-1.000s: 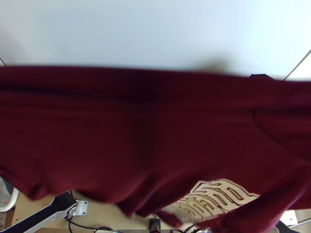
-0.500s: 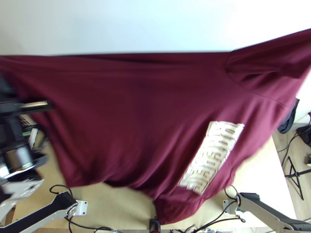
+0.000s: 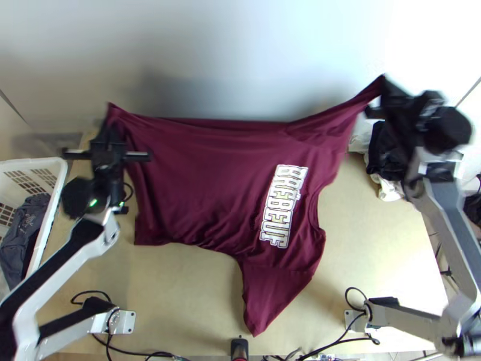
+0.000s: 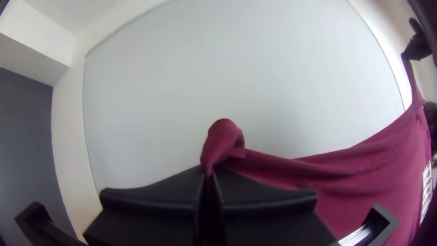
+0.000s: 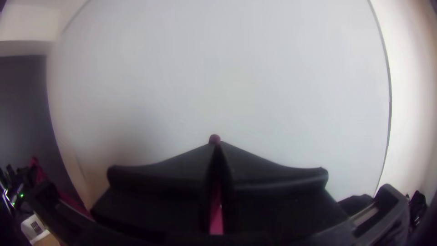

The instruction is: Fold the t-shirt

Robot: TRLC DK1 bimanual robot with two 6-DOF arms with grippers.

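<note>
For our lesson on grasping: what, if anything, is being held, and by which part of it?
The t-shirt: the left gripper pinches a corner at its hem end, the right gripper the outer end of one sleeve.

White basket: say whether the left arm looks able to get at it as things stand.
Probably not without letting go first: its tool is shut on the t-shirt, though the basket stands close by that arm.

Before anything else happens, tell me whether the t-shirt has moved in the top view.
Yes: the white lettering on the t-shirt has shifted up and left, away from the right arm's base.
</note>
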